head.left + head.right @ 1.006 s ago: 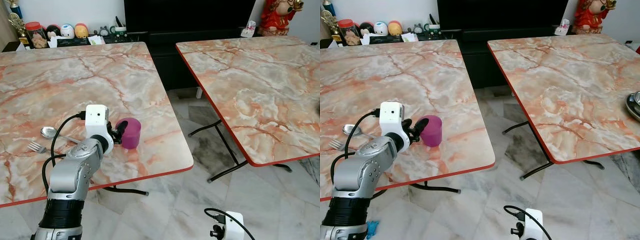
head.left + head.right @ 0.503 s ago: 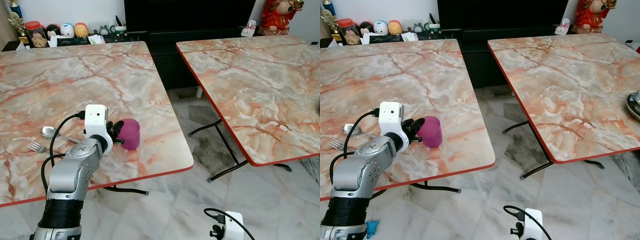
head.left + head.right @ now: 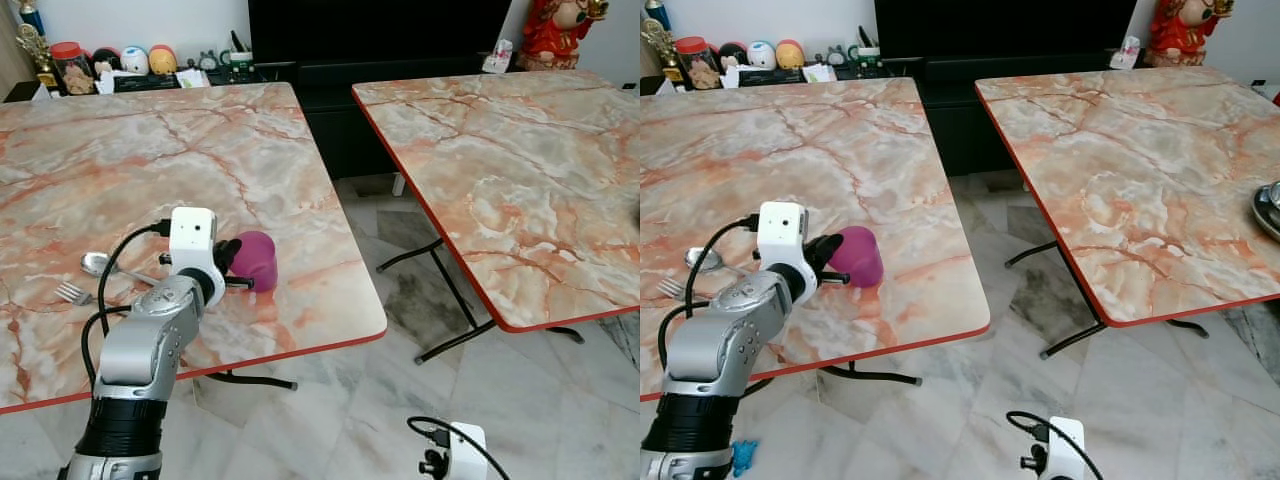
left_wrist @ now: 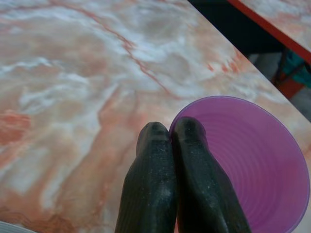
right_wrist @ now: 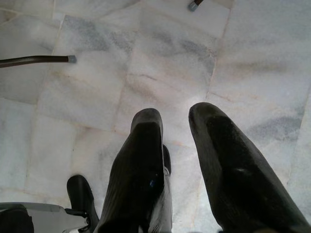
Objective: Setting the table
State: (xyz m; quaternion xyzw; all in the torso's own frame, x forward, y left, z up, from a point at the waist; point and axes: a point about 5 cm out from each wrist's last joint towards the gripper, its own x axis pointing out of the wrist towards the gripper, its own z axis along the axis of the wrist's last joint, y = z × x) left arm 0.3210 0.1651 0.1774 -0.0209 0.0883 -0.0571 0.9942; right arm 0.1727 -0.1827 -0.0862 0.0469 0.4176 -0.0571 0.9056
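My left gripper [image 4: 165,133] is pinched tight on the rim of the purple plastic cup [image 3: 254,260], one finger inside the cup & one outside, pads pressed together w/ the thin wall between them. The cup is tilted, mouth leaning toward my wrist, its base touching or just above the marble-pattern table [image 3: 120,170]; can't tell which. It sits near the table's front right corner, close to the red edge. Left of my forearm on the same tabletop lie a spoon [image 3: 100,265] & a fork [image 3: 70,294], spoon farther from me, fork nearer, both well apart from the cup. At the table's far edge there's a row of jars & small figurines [image 3: 105,65] by the wall, a trophy [image 3: 37,45] at the left end. A 2nd marble table [image 3: 520,170] stands to the right across a gap of tiled floor [image 3: 400,400], w/ the edge of a metal dish [image 3: 1270,208] at its right side & a red statue [image 3: 560,30] behind it. My right gripper [image 5: 177,141] hangs low over the pale floor tiles, fingers parted w/ a moderate gap, holding nothing.
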